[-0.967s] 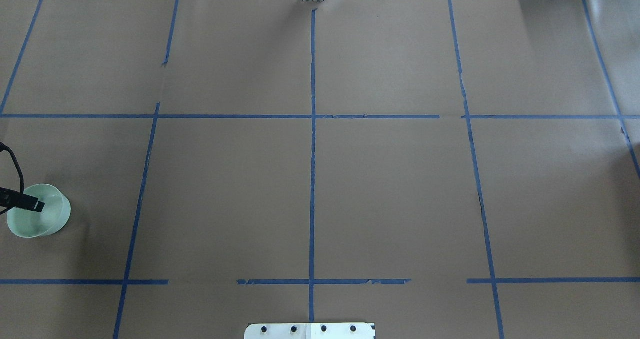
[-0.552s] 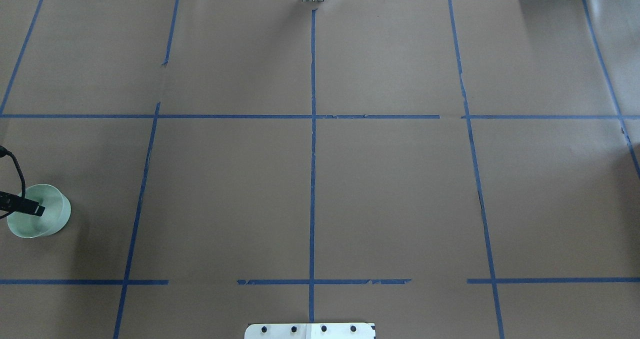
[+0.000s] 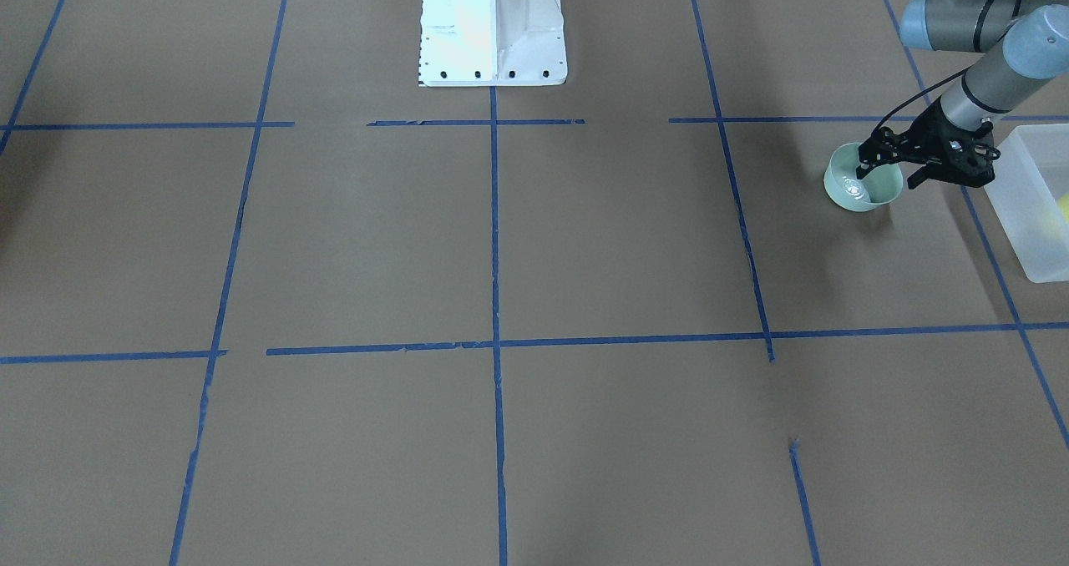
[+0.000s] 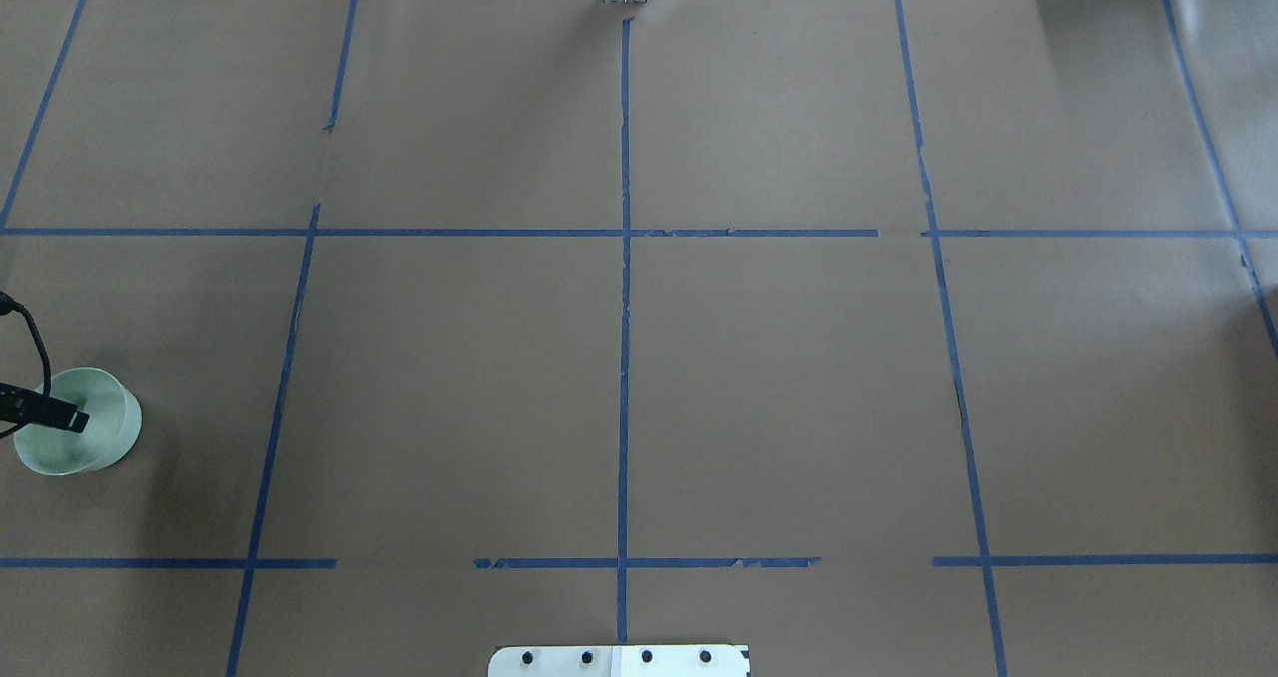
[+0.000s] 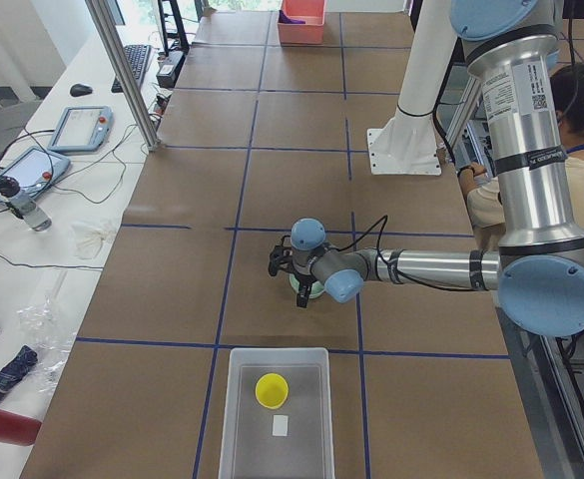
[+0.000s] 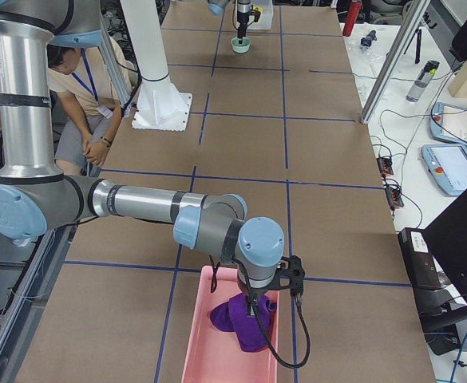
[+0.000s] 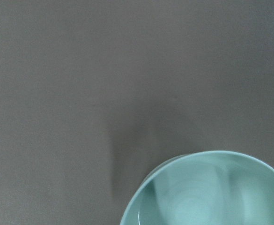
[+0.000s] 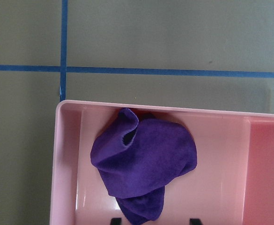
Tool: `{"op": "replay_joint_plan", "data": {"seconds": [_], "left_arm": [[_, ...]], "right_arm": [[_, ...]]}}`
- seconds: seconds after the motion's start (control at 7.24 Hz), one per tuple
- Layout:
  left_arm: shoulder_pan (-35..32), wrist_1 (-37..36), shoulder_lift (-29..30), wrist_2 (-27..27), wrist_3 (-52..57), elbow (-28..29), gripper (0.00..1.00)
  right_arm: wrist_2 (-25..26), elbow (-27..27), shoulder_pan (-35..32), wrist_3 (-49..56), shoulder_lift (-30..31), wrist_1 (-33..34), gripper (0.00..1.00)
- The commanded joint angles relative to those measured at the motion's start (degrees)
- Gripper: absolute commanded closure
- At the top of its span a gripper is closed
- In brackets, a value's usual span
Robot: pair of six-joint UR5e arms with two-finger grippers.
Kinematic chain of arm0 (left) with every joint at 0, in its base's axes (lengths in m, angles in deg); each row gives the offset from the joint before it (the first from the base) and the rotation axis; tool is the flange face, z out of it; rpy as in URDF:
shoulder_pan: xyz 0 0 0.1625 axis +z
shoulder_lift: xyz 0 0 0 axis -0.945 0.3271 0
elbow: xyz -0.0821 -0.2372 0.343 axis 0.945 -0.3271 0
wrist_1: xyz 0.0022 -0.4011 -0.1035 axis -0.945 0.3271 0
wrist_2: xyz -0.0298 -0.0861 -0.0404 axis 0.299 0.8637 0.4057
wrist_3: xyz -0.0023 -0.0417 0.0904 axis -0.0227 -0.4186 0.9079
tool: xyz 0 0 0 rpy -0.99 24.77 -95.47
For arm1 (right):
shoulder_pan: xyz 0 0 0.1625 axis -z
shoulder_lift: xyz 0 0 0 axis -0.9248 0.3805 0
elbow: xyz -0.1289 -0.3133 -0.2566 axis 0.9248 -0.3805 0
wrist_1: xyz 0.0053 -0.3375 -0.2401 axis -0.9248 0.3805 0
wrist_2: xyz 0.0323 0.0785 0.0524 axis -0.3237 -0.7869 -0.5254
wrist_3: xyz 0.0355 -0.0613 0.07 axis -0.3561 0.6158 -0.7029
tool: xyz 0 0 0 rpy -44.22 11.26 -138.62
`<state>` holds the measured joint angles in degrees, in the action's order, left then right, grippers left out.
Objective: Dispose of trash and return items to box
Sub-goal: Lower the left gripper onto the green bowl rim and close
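Note:
The mint-green bowl [image 3: 843,189] stands upright on the brown table at the robot's left end; it also shows in the overhead view [image 4: 100,439] and the left wrist view [image 7: 207,192]. My left gripper [image 3: 887,178] is open over it, one finger [image 4: 60,414] down inside the bowl and the other outside its rim. The translucent box [image 3: 1031,215] lies just beyond, with the yellow cup [image 5: 272,389] inside it. My right gripper [image 8: 155,220] is open above a purple cloth [image 8: 144,164] that lies in a pink tray [image 8: 221,164].
The robot's white pedestal [image 3: 493,32] stands at the table's near middle edge. A seated person [image 5: 571,150] is behind the robot. A metal post [image 5: 122,70] rises at the table's far edge. A small white card [image 5: 281,425] lies in the box.
My left gripper has sunk slightly lower over the bowl and drifted a little toward the table's near edge. The bowl has not moved.

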<state>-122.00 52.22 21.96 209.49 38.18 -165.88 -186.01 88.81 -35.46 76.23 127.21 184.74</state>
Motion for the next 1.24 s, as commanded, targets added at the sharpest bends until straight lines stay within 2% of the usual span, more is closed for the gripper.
{"op": "replay_joint_plan", "data": {"seconds": [0.0, 0.14, 0.55, 0.69, 0.83, 0.97, 1.1], "left_arm": [[0.0, -0.1, 0.0, 0.0, -0.2, 0.0, 0.83], [0.0, -0.1, 0.0, 0.0, -0.2, 0.1, 1.0], [-0.6, -0.1, -0.4, 0.0, -0.4, -0.8, 1.0], [-0.8, -0.1, -0.5, 0.3, -0.4, -2.3, 1.0], [-1.3, -0.2, -2.4, 0.8, -0.2, -6.3, 1.0], [-2.9, -0.5, -4.8, 2.9, 0.0, -10.4, 1.0], [-7.7, -0.4, -5.1, 9.9, 0.2, -12.3, 1.0]], "right_arm": [[0.0, 0.0, 0.0, -0.1, 0.0, 0.0, 0.0], [-0.1, 0.0, 0.1, -0.1, 0.0, 0.0, 0.0], [-0.1, -0.1, 0.2, -0.2, 0.1, 0.1, 0.0], [-0.2, 0.0, 0.2, -0.2, 0.1, 0.0, 0.0], [-0.4, 0.2, 0.2, -0.2, 0.0, 0.0, 0.0], [-1.4, 0.5, 0.3, -0.3, -0.2, 0.0, 0.0], [-2.9, 0.7, 0.4, -0.3, -0.2, 0.0, 0.0]]}}
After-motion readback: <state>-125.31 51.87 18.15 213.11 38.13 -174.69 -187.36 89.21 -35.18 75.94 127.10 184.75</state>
